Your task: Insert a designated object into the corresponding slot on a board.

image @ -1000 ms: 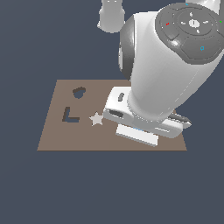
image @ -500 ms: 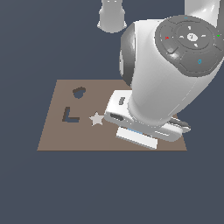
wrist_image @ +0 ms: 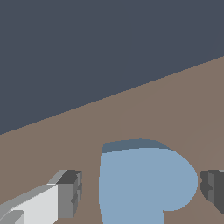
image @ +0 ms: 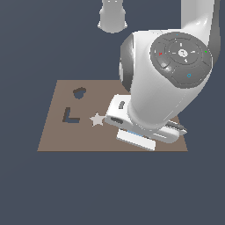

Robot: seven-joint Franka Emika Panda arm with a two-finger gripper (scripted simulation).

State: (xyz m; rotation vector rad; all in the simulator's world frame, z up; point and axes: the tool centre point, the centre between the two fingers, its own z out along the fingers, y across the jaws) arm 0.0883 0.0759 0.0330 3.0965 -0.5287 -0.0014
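Observation:
In the wrist view the light-blue heart-shaped designated object (wrist_image: 144,183) lies flat on the brown board (wrist_image: 175,105). My gripper (wrist_image: 140,193) is open and straddles it. One grey fingertip (wrist_image: 69,194) stands a small gap from the piece, and the other fingertip (wrist_image: 212,191) is almost at its edge. In the exterior view the arm's hand (image: 140,127) sits low over the board's (image: 57,136) right half and hides most of the fingers and of the blue piece. The dark heart-shaped slot (image: 79,92) is at the board's far left corner, apart from the hand.
A dark L-shaped cutout (image: 70,115) and a white star (image: 97,119) lie on the board in front of the slot, the star nearer the hand. The arm's base (image: 113,15) stands beyond the board's far edge. Dark floor surrounds the board.
The hand has sunk a little closer to the board, and the arm's upper joints have shifted slightly. The board's pieces have stayed where they were.

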